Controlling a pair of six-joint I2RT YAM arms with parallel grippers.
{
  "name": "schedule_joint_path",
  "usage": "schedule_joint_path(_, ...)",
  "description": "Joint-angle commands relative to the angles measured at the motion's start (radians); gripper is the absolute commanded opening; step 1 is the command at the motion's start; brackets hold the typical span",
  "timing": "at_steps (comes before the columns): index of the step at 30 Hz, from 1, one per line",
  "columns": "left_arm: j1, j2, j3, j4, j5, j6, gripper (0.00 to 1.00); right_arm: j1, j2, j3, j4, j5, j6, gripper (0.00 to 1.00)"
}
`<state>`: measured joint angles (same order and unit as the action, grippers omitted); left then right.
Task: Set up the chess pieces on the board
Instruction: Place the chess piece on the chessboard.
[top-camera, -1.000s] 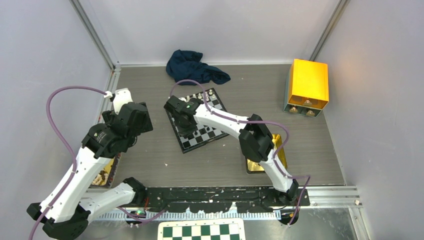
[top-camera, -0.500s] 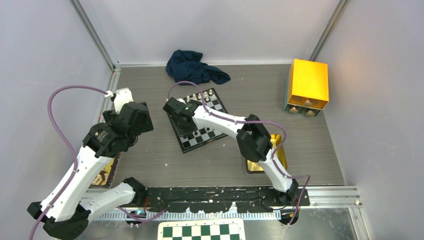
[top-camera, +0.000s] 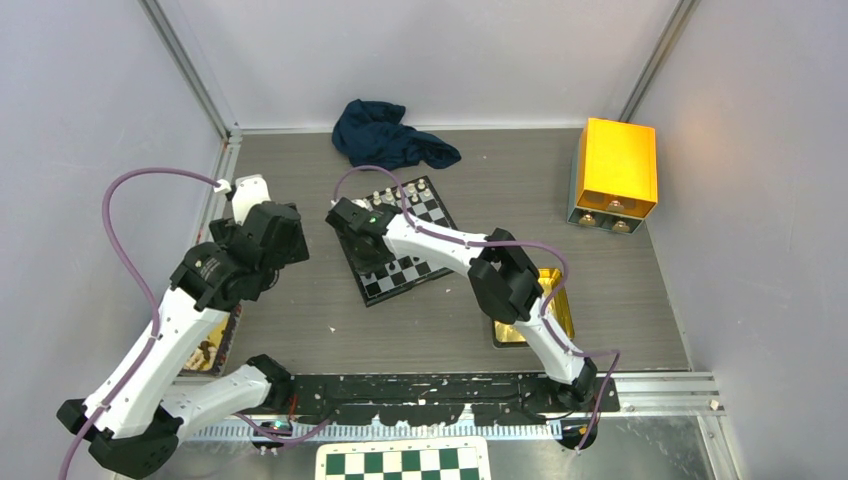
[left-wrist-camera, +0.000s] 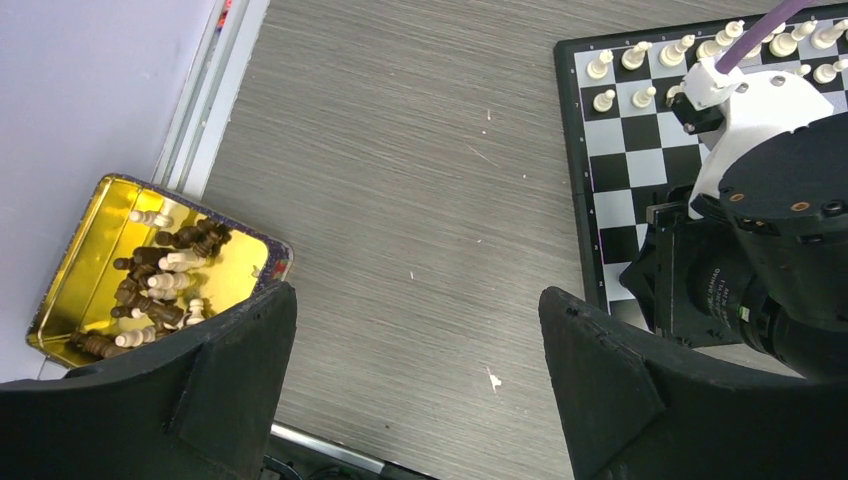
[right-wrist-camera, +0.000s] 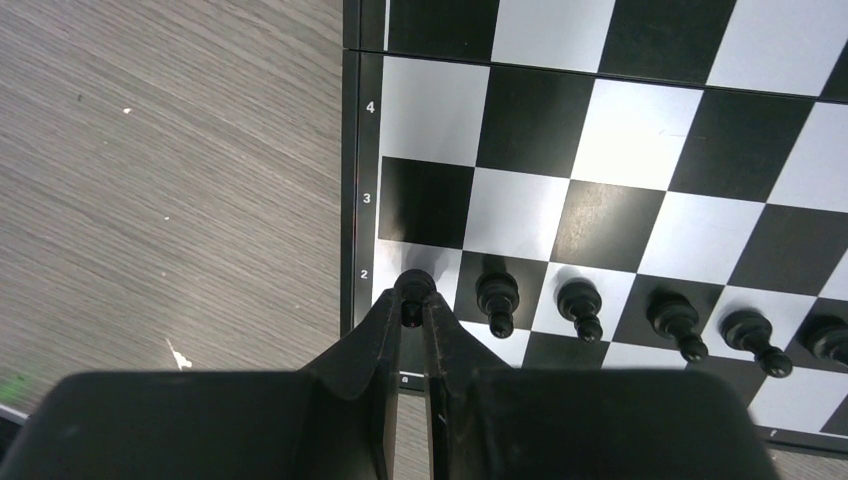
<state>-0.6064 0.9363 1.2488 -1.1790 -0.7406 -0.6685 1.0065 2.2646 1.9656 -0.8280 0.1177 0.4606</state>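
Six or so black pawns (right-wrist-camera: 580, 305), glossy checkered board (right-wrist-camera: 620, 130), right tool (right-wrist-camera: 412, 315) pinching end pawn (right-wrist-camera: 415, 283), left tool (left-wrist-camera: 415, 300) wide.

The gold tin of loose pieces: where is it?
The gold tin lies lower left in the left wrist view, beside the rail, left of the board.

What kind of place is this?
Most likely a robot test booth, not a home: plain walls box in one table, and a left arm and right arm are bolted at its near edge, near the board.
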Motion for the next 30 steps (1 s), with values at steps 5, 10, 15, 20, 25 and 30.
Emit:
schedule_joint_path(5,0.007,0.001,0.003,0.039,-0.013,0.015,0.92,0.006,0.012,-0.011,0.047,-0.007,-0.021,0.01)
schedule_joint_path(10,0.007,0.002,-0.001,0.045,-0.011,0.017,0.92,0.005,0.009,-0.023,0.052,-0.011,-0.022,0.00)
schedule_joint_path(15,0.008,0.002,-0.005,0.048,-0.007,0.018,0.92,0.005,0.006,-0.031,0.051,-0.020,-0.028,0.07)
schedule_joint_path(20,0.008,0.002,-0.009,0.051,-0.003,0.017,0.92,0.006,0.001,-0.034,0.049,-0.019,-0.033,0.24)
schedule_joint_path(25,0.009,0.002,-0.010,0.049,-0.002,0.017,0.92,0.006,-0.006,-0.034,0.049,-0.019,-0.036,0.30)
schedule_joint_path(30,0.008,0.004,-0.009,0.050,0.002,0.016,0.92,0.005,-0.014,-0.033,0.049,-0.018,-0.038,0.32)
